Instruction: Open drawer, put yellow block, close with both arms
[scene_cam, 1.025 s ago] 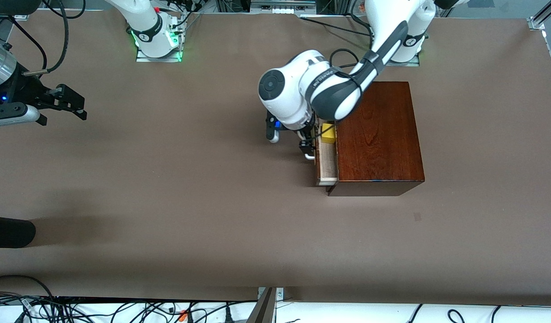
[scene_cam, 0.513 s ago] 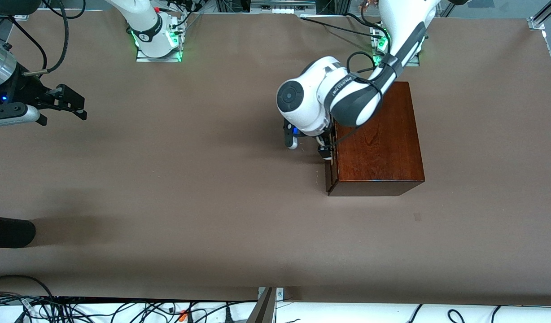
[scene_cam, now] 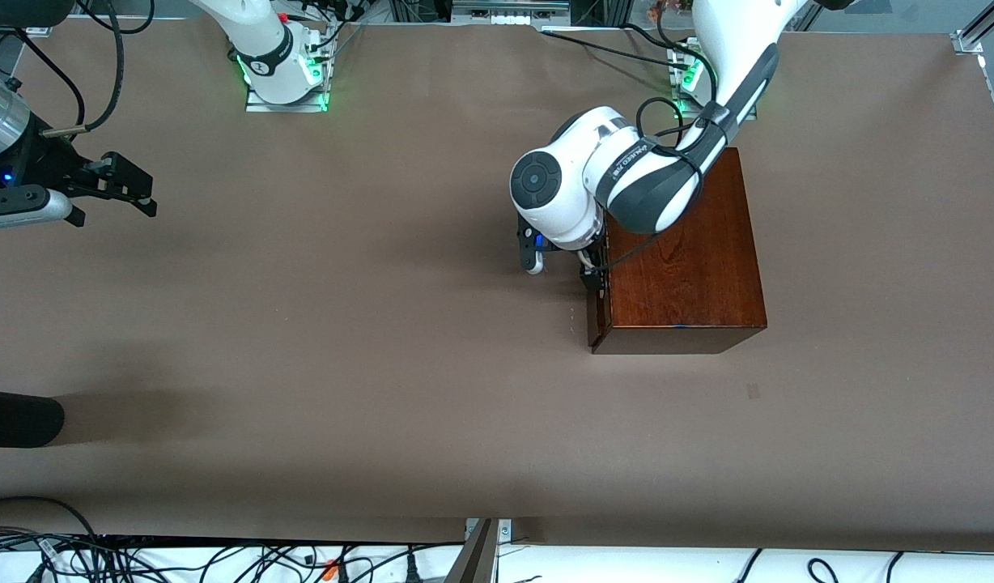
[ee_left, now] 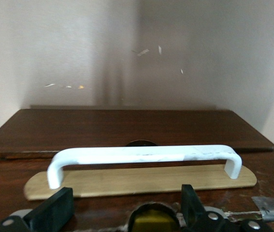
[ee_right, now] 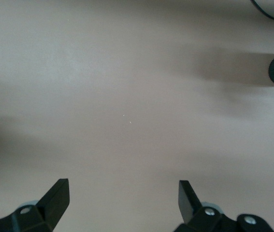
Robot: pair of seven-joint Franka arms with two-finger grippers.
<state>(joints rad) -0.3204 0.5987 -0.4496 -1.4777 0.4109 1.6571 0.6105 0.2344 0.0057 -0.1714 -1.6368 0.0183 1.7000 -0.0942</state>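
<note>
Right in front of the left claw (ee_left: 122, 212), whose fingers are spread apart, the drawer (scene_cam: 594, 312) is seen pushed shut in the wooden box (scene_cam: 683, 259). A bit of the yellow block can be seen through the round hole in the drawer front. The white handle (ee_left: 144, 157) could be bumped if the claw is lifted carelessly. The right claw (ee_right: 122, 203) is kept waiting, wide apart, over bare desk (scene_cam: 303, 324).

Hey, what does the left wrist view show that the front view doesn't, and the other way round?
Only the left wrist view shows the white handle clearly, on its pale backing plate, with the left gripper's fingers open in front of it.

Only the front view shows the whole wooden box, both arms, and the right gripper waiting open over the right arm's end of the table.

Both show the drawer pushed in and the left gripper at its front. Only the left wrist view shows a bit of the yellow block, through the hole in the drawer front.
</note>
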